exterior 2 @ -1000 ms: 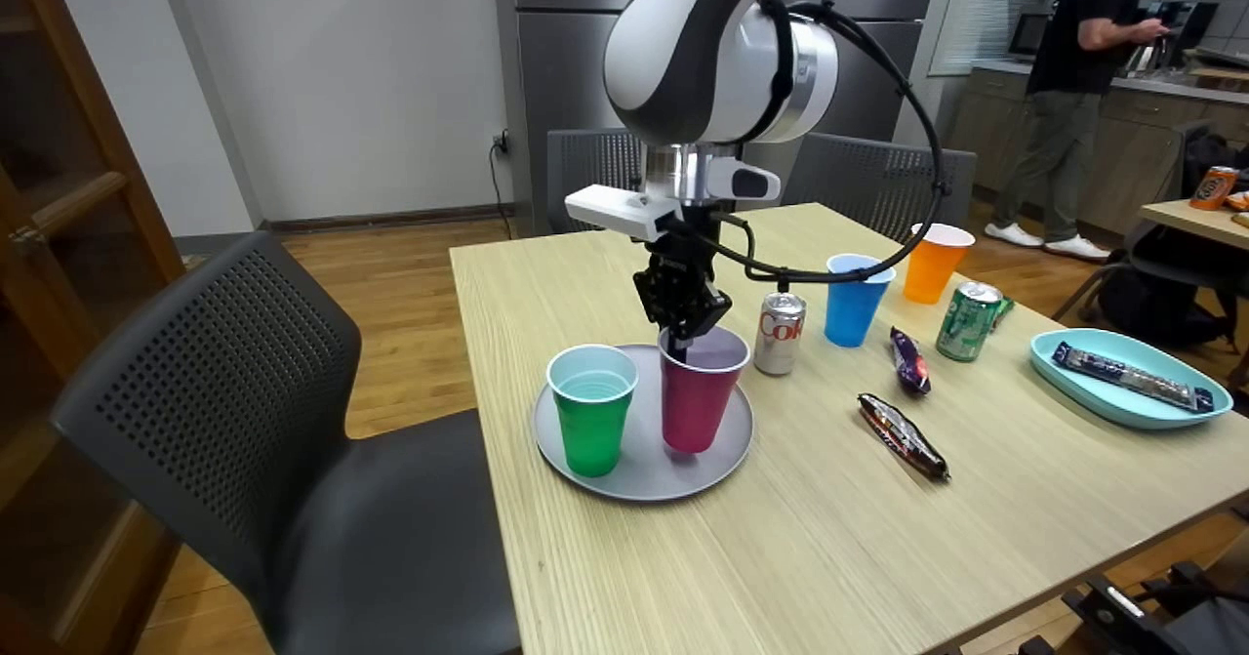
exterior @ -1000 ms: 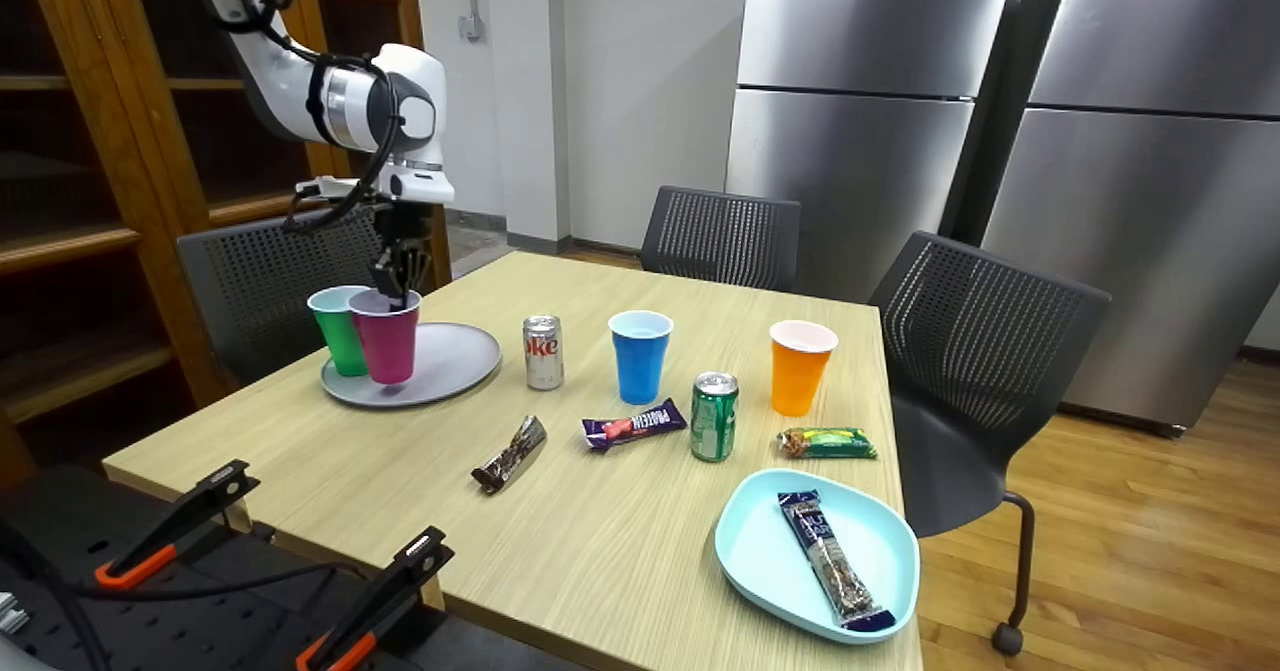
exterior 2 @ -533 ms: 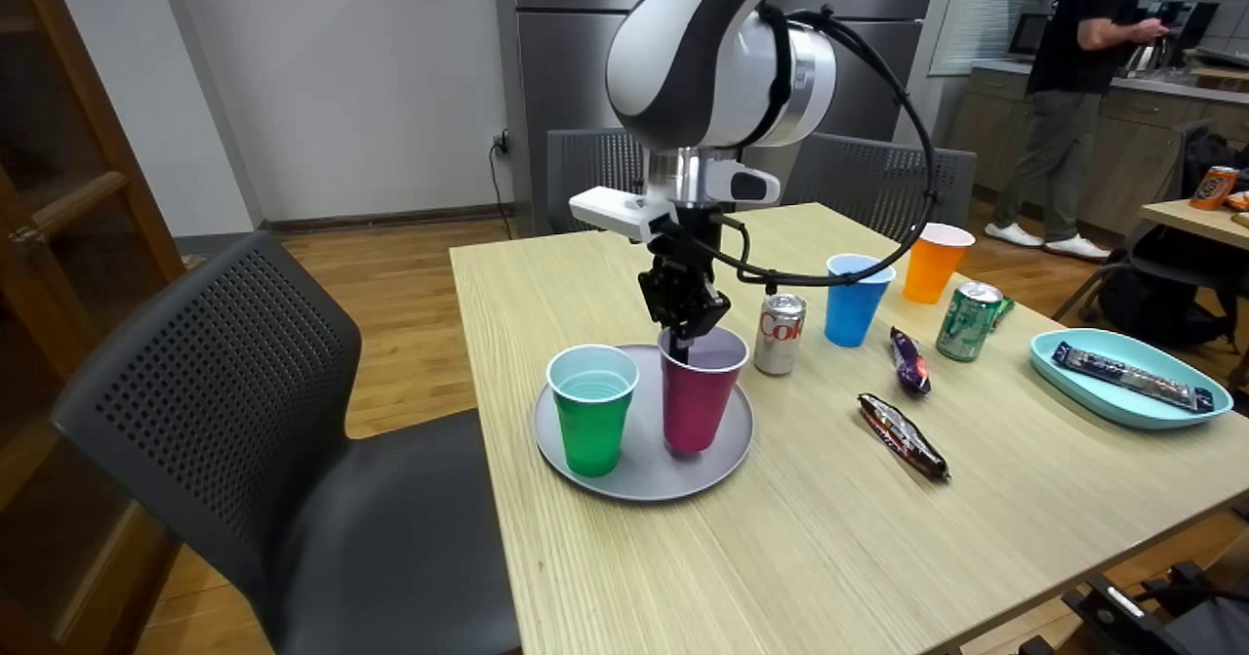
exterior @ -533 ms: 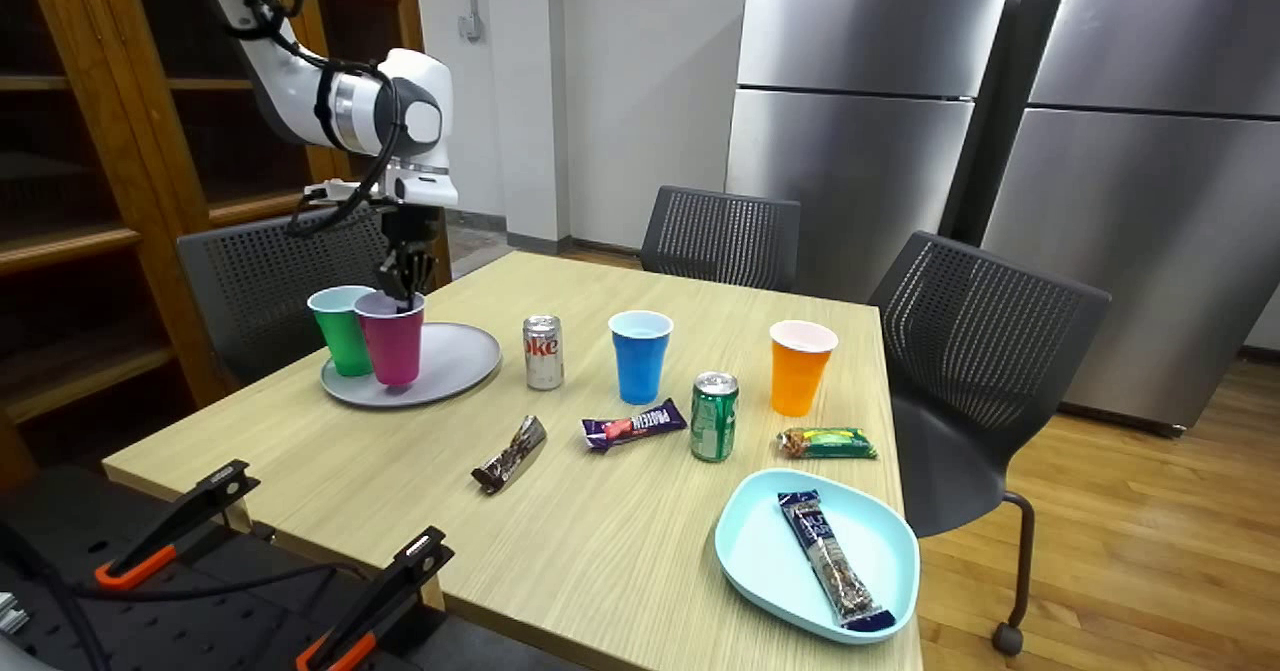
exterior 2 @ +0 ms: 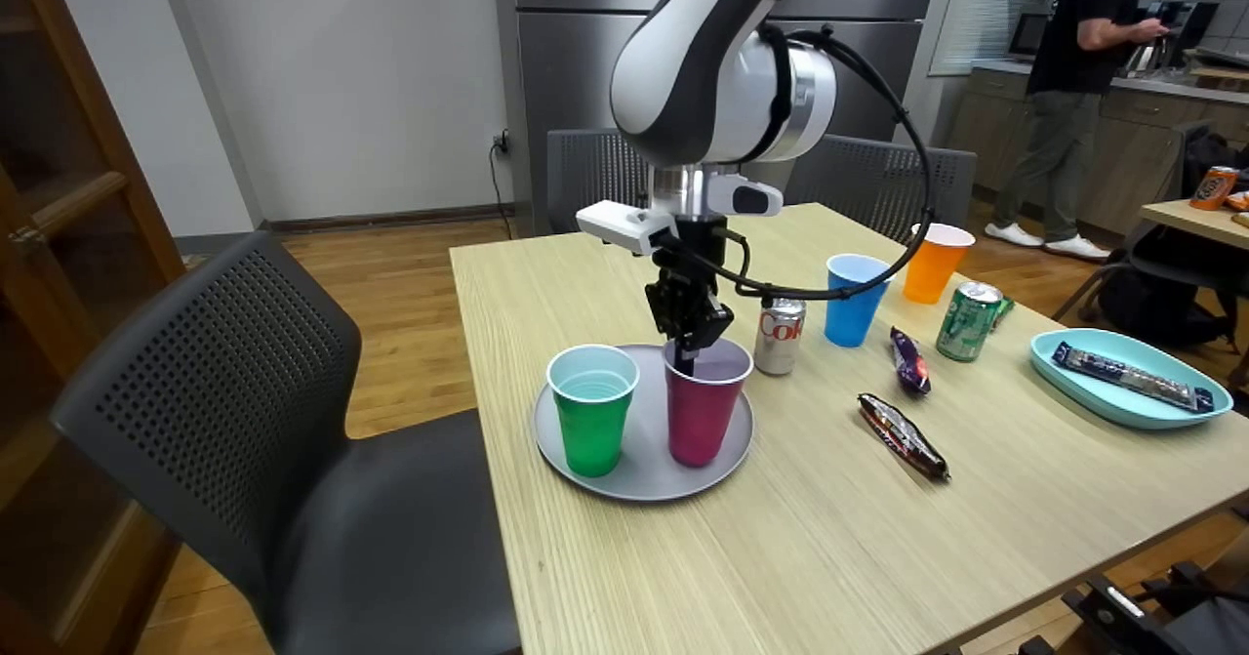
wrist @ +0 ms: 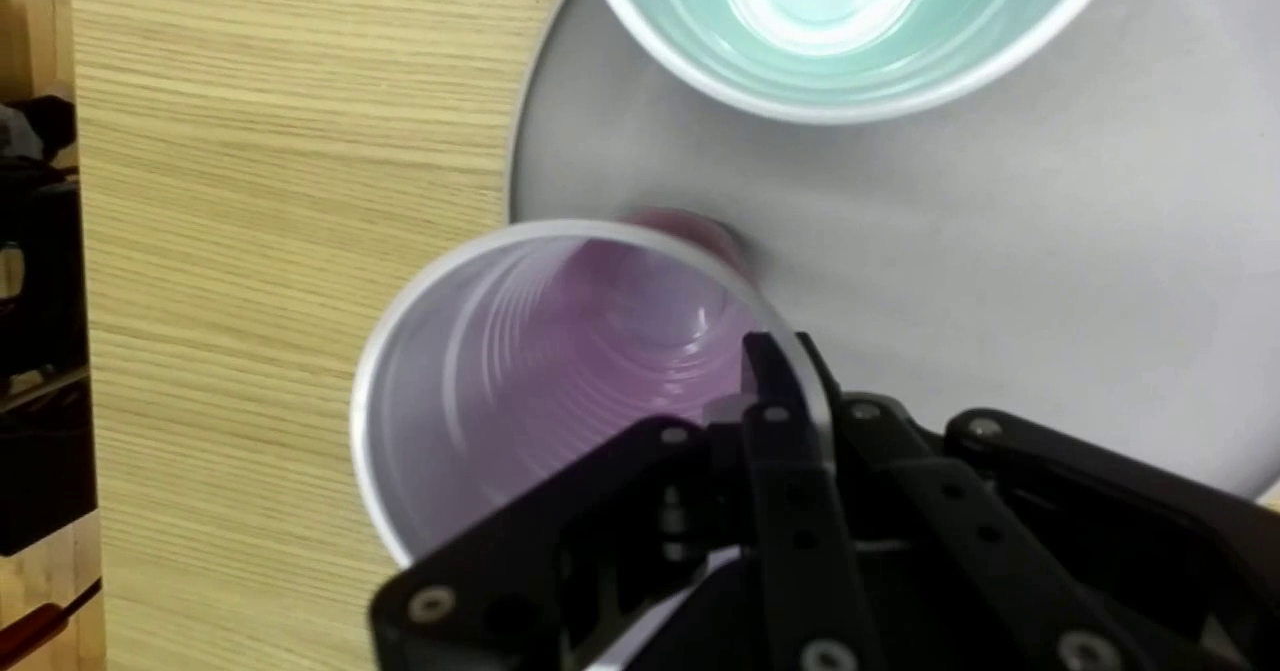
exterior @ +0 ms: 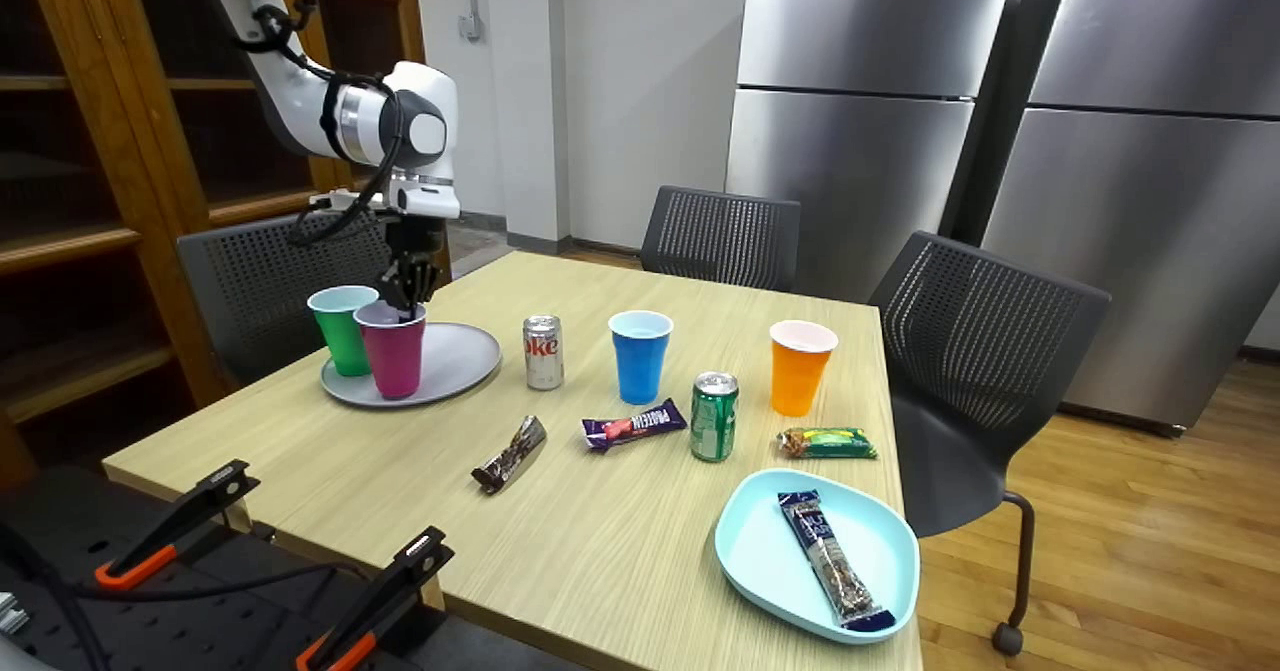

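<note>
My gripper [wrist: 795, 351] is shut on the far wall of a magenta cup [exterior 2: 705, 416], with one finger inside the cup and one outside. The cup also shows in an exterior view [exterior: 392, 361] and in the wrist view [wrist: 560, 351]. It is nearly upright, tilted slightly, with its base at or just above a grey round plate [exterior 2: 634, 484]; I cannot tell whether they touch. A green cup [exterior 2: 590, 430] stands on the plate beside it, a small gap away. The green cup's pale inside shows in the wrist view [wrist: 830, 81].
A silver can [exterior: 543, 356] stands near the plate. Beyond are a blue cup [exterior: 640, 361], an orange cup [exterior: 798, 376], a green can [exterior: 714, 419] and several wrapped bars, one on a light-blue tray [exterior: 750, 571]. A grey chair [exterior 2: 390, 538] stands against the table edge.
My gripper and the magenta cup have moved down towards the plate and a little sideways. The gripper stays shut on the cup wall. The other objects have not moved.
</note>
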Robot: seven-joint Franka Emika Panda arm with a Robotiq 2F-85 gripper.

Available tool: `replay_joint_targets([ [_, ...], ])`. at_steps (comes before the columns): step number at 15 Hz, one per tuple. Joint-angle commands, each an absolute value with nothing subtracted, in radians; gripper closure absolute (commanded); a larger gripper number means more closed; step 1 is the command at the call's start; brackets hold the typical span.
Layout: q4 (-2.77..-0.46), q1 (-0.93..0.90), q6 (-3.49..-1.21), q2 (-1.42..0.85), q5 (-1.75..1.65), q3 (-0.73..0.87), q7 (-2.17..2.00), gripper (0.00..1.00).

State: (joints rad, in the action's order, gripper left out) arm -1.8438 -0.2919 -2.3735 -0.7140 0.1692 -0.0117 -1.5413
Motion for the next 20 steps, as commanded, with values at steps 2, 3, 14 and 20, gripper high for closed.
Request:
replay_joint_targets([
  [2, -1.808, -0.275, -2.353, -0.737, 0.194, -0.023, -1.565, 1.00],
  [3, -1.807, -0.274, -2.353, -0.740, 0.197, -0.023, -1.565, 1.00],
  [14, -1.843, -0.276, -2.307, -0.680, 0.192, -0.019, -1.565, 0.14],
  [20, -1.858, -0.264, -2.237, -0.605, 0.193, -0.023, -1.551, 0.00],
])
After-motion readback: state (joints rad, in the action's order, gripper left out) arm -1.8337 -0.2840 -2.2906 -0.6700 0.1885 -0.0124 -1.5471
